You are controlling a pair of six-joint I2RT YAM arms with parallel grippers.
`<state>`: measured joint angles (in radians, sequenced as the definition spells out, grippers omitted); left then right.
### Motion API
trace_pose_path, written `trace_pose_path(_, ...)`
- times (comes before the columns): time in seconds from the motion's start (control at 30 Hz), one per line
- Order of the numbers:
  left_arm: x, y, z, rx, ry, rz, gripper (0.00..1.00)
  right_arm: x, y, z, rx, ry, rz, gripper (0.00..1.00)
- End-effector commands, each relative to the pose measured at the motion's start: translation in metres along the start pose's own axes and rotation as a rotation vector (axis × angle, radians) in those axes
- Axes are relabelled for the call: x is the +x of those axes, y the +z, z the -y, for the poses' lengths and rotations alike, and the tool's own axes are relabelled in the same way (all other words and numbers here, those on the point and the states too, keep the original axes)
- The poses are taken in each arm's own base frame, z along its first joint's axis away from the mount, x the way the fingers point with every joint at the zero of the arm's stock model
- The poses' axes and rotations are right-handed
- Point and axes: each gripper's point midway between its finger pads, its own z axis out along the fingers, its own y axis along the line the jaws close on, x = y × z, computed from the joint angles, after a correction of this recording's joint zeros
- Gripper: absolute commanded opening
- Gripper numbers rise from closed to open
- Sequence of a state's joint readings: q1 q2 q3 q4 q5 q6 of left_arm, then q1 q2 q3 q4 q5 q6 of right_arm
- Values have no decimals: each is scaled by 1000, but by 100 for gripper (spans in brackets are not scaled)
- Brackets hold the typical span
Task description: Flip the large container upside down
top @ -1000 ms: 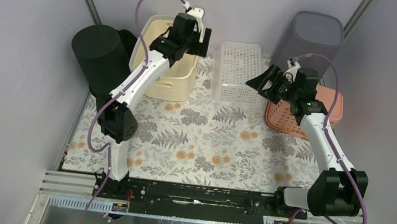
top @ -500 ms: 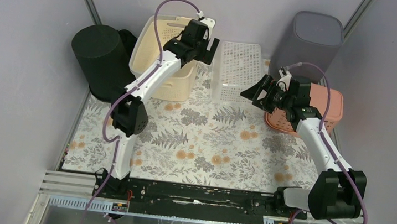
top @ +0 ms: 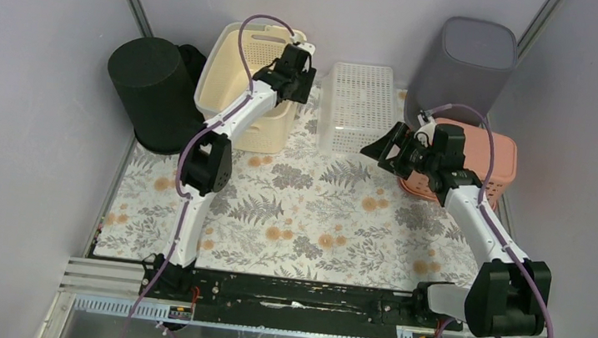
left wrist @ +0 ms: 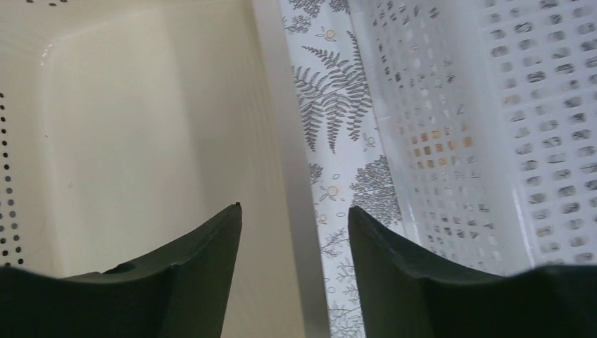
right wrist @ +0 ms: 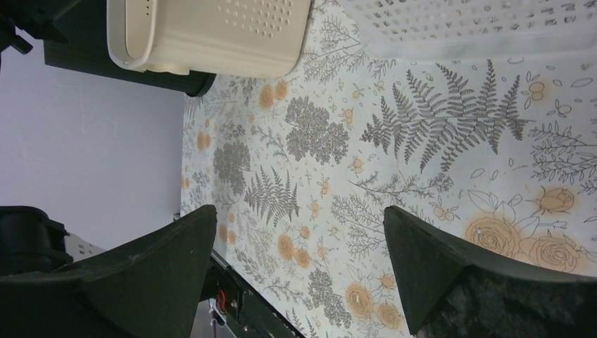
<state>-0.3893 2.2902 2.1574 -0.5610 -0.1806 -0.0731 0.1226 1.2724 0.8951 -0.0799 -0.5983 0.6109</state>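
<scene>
The large cream container (top: 241, 87) stands upright at the back left, open side up. My left gripper (top: 301, 81) is open and straddles its right wall. In the left wrist view one finger (left wrist: 204, 267) is inside the container (left wrist: 141, 127) and the other finger (left wrist: 394, 274) is outside, with the rim (left wrist: 278, 127) between them and not pinched. My right gripper (top: 377, 148) is open and empty, hovering above the mat beside the pink basket; its wrist view (right wrist: 299, 211) shows the floral mat and the cream container (right wrist: 211, 35) far off.
A white perforated basket (top: 358, 108) lies just right of the cream container, also in the left wrist view (left wrist: 479, 127). A pink basket (top: 494, 160) sits at the right, a grey bin (top: 467, 57) behind it, a black cylinder (top: 149, 86) at the left.
My left gripper has dropped astride the rim of the cream container's right wall. My right gripper has drifted left and slightly nearer.
</scene>
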Motion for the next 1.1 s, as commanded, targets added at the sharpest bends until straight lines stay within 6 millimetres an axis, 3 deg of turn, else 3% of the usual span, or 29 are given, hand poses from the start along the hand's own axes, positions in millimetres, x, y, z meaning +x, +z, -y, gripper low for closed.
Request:
trace_pose_path(0.0,-11,14,-9,16,-85,49,58,2,-7,-17,-61,-42,6,95)
trace_pose_path(0.1,-10,20,-12,37,-127,40,34,4,-11,-16,-47,-47,9,95)
trace_pose_path(0.13,-12,21,-11,46,-135,39,22,4,-14,-18,-51,-52,14,95)
trace_pose_path(0.17,-13,20,-14,36,-145,35,4,4,-16,-20,-54,-53,19,95)
trace_pose_path(0.2,-17,18,-19,15,-158,41,0,4,-18,-21,-56,-56,26,95)
trace_pose_path(0.37,-57,-22,-28,23,-225,126,0,8,-24,-26,-69,-56,21,94)
trace_pose_path(0.53,-109,-102,-29,84,-293,237,0,8,-35,-39,-100,-69,41,94)
trace_pose_path(0.67,-127,-169,-24,159,-349,293,0,9,-46,-45,-97,-91,45,94)
trace_pose_path(0.87,-133,-240,-12,284,-421,322,0,11,-68,-59,-98,-120,77,94)
trace_pose_path(1.07,-110,-312,7,460,-505,346,0,13,-94,-78,-116,-162,105,94)
